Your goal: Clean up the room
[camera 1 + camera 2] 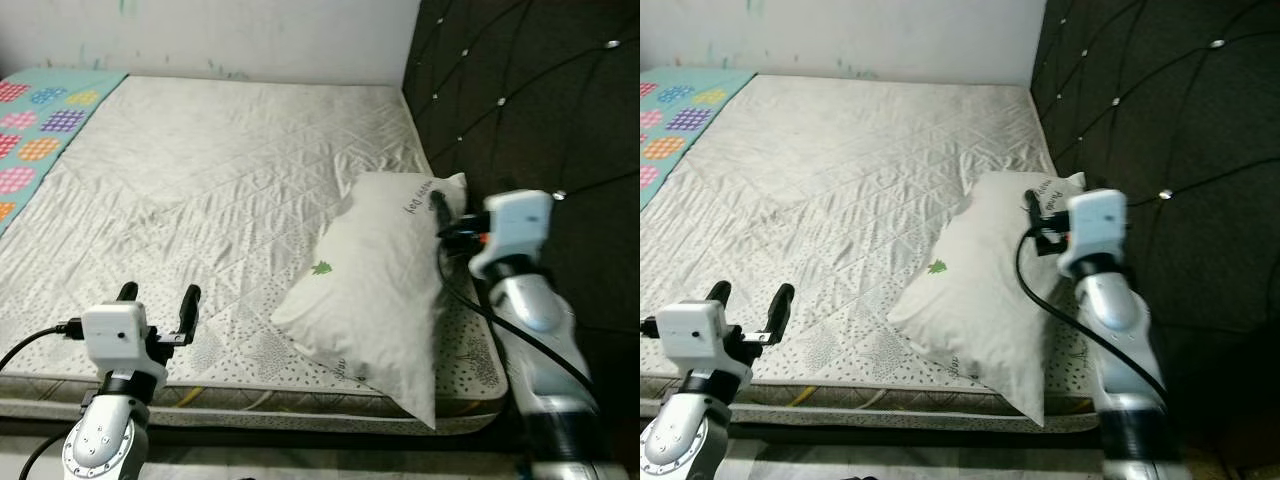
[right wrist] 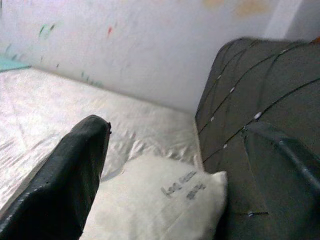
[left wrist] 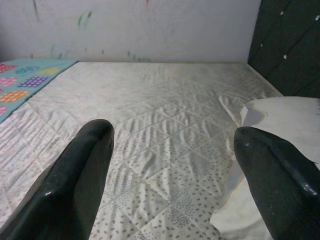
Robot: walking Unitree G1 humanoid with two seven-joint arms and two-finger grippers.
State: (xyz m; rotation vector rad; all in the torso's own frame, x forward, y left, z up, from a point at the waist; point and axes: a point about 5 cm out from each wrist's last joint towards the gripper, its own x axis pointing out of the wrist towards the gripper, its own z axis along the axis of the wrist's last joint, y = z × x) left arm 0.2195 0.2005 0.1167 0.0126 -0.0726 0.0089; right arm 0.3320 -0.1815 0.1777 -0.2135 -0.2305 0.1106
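Pillow (image 1: 385, 285) lies askew at the mattress (image 1: 200, 190) corner beside the headboard (image 1: 540, 100), overhanging the edge. Right gripper (image 1: 1035, 222), fingers spread, hovers at its top end; left gripper (image 1: 158, 300) spread, idle. A shallow pinch could drag it off

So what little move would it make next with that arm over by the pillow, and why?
Probably move the right gripper left over the pillow, still open, away from the pillow's top corner. Its jaws stand open just above that end. The pillow lies askew, its lower corner hanging over the mattress edge rather than squared against the dark headboard. The left gripper hovers open, apart from it.
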